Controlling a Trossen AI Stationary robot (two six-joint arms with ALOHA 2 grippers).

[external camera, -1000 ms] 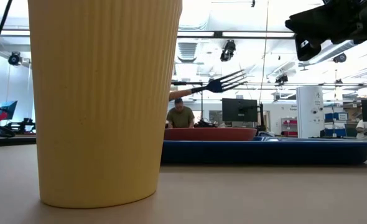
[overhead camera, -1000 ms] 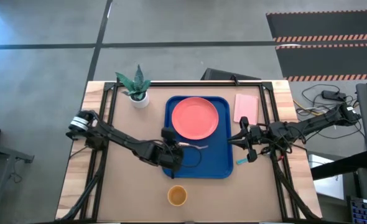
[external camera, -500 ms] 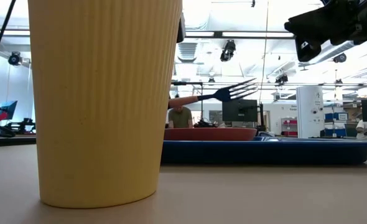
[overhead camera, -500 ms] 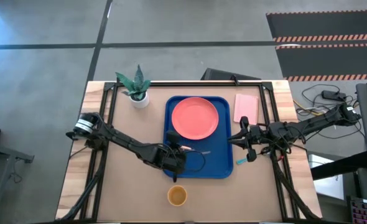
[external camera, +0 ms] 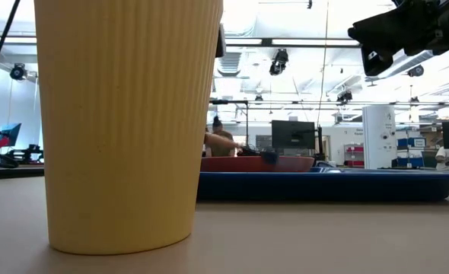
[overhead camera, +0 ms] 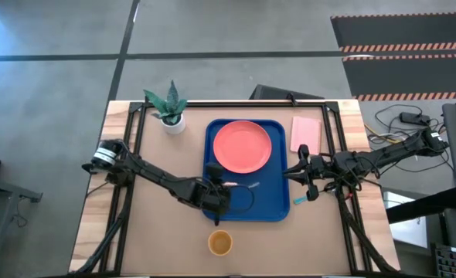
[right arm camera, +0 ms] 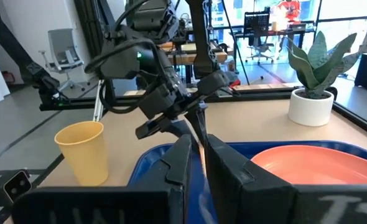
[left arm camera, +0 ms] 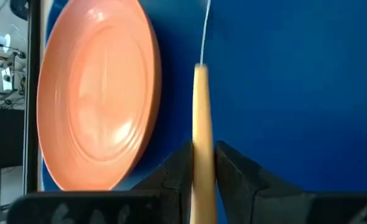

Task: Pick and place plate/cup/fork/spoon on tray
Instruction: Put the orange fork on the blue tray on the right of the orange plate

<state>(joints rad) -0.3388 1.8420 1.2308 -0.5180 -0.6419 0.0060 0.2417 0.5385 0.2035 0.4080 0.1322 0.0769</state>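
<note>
Nearest the front edge of the table, the cup [overhead camera: 220, 243] stands alone on the bare wood, off the tray [overhead camera: 270, 208] and just in front of its near rim; in the low view it fills the foreground and hides much of what lies behind. Just beyond it the left gripper [overhead camera: 216, 189] hangs over the tray's near-left part, clenched on the fork [left arm camera: 201, 143] by the handle. The fork's long axis runs straight out from the fingers [left arm camera: 174, 171] over the blue floor, beside the plate [overhead camera: 243, 147], which already lies in the tray's far half. The fork looks low and close to level, so letting go of it onto the bare blue strip appears to be the step in hand. Whether the tines already touch the tray I cannot tell. The right gripper [overhead camera: 303, 174] waits at the tray's right rim with fingers close together and nothing between them. The spoon [overhead camera: 301, 200] shows only as a teal sliver on the table just beside it, mostly covered by that arm, which is much the nearer one to it.
</note>
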